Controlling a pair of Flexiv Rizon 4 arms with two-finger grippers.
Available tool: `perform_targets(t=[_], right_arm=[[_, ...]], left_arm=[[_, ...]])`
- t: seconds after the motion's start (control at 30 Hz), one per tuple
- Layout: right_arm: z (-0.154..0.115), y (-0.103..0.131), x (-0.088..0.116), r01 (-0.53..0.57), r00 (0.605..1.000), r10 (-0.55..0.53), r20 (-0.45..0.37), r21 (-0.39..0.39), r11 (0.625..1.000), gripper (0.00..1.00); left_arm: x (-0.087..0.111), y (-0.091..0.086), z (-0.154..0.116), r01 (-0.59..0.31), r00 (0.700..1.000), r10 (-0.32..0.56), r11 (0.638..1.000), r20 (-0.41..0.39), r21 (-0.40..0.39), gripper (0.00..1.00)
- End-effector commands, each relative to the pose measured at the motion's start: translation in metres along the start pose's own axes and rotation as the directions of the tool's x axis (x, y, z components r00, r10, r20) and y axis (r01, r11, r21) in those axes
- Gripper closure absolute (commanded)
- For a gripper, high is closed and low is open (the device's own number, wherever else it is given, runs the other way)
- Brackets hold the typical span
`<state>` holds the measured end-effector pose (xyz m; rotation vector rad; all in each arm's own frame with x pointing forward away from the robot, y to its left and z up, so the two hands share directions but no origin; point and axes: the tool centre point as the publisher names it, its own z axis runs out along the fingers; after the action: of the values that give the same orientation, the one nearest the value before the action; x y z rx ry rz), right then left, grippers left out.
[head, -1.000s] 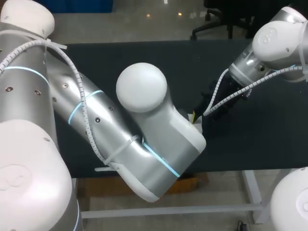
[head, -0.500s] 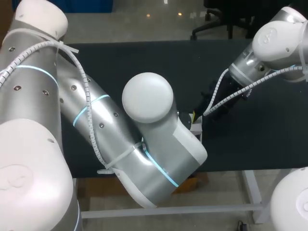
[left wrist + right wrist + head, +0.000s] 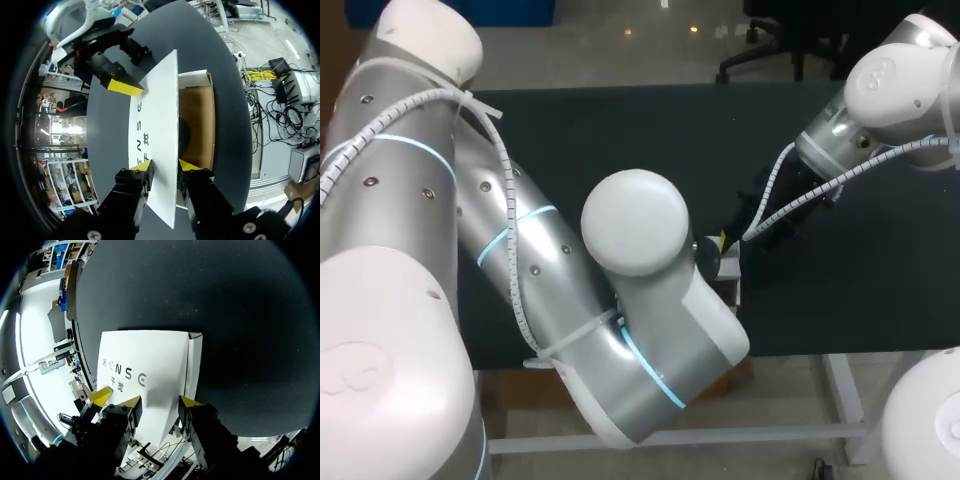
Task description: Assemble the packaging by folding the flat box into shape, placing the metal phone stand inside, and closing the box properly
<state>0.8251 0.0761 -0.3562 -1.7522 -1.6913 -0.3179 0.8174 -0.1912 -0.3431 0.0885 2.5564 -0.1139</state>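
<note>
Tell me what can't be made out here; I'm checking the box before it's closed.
Box: head view, mostly hidden under left arm.
Phone stand: only partly in view; the white panel hides part of the box's inside, left wrist view.
Left gripper: head view, behind its arm.

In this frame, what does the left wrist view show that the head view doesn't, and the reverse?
Only the left wrist view: the box lying open, brown inside, with its white panel standing upright and running ahead from the left gripper.
Only the head view: the whole left arm, which hides nearly all of the box, and the right arm coming in over the table.
Both: the dark table, and the right gripper at the box's far end.
</note>
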Motion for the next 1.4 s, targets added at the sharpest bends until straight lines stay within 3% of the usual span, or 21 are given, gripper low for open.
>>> perform_targets(t=[0.03,1.4], right_arm=[[0.0,0.0,0.0,0.0,1.0,0.0,0.0,0.001,1.0,0.56],[0.0,0.0,0.0,0.0,1.0,0.0,0.0,0.001,1.0,0.58]], left_arm=[[0.01,-0.006,0.003,0.003,0.998,-0.003,1.0,0.056,-0.012,0.69],[0.024,-0.006,0.014,0.012,0.997,-0.009,0.999,0.078,-0.034,0.66]])
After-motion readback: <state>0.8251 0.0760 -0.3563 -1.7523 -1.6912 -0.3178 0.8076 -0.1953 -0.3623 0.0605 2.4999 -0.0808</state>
